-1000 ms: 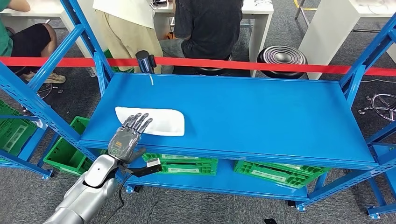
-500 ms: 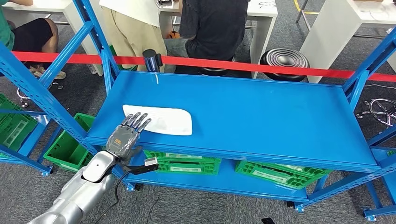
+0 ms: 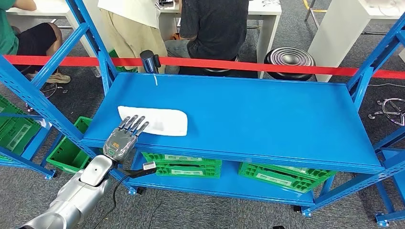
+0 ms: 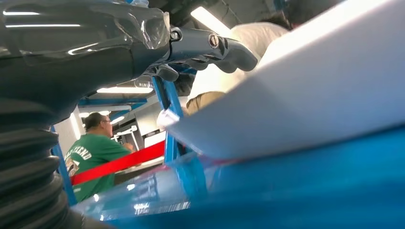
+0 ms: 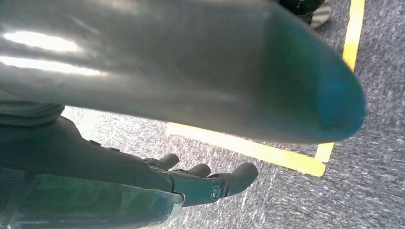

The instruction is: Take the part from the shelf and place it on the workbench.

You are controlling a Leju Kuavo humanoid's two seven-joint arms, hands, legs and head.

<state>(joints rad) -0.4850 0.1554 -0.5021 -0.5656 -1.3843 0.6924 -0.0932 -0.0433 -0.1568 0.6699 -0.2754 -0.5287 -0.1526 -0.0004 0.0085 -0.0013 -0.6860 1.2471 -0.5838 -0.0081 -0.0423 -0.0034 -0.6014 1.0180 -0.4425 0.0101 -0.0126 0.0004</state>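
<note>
White lettering on a person's green shirt [image 4: 90, 155] is partly readable.

Plenty of room on the flat blue metal shelf [image 3: 267, 114]: the only thing lying on it is the flat white oblong part [image 3: 157, 120] near the front left. Slanted blue shelf uprights [image 3: 45, 102] box in the left side, another blue post [image 3: 370, 71] the right. Behind the back edge, a red barrier tape [image 3: 267, 66] and seated people [image 3: 212, 26] close that side.
</note>
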